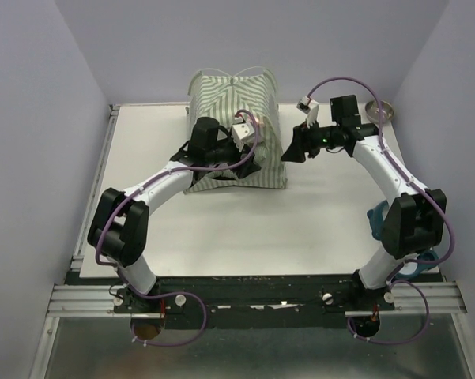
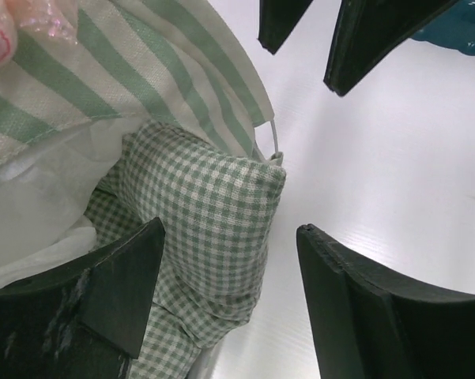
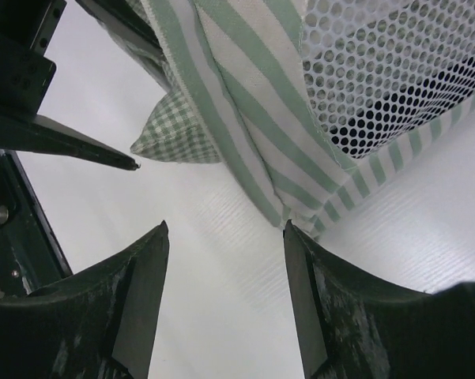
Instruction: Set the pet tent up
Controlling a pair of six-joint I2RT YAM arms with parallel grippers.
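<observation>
The pet tent (image 1: 235,118) stood upright at the far middle of the white table (image 1: 245,229), its back close to the rear wall and its striped roof already raised. A green checked cushion (image 2: 213,205) lay inside it, and one corner of the cushion stuck out from under the striped cloth at the near right corner of the tent. A thin whitish pole (image 2: 273,138) ran down the edge of the cloth just above that corner. The left gripper (image 2: 229,233) was at the front of the tent with its two fingers apart; the cushion corner sat between them, but the fingers were not pressing on it. The right gripper (image 3: 225,229) was just beside the right near corner of the tent, also with its fingers apart and holding nothing, only bare table between them. In the right wrist view the grey mesh window (image 3: 395,71) was seen above the striped hem. A metal bowl (image 1: 379,109) stood at the far right of the table, and a teal object (image 1: 377,219) lay near the right arm, partly hidden
</observation>
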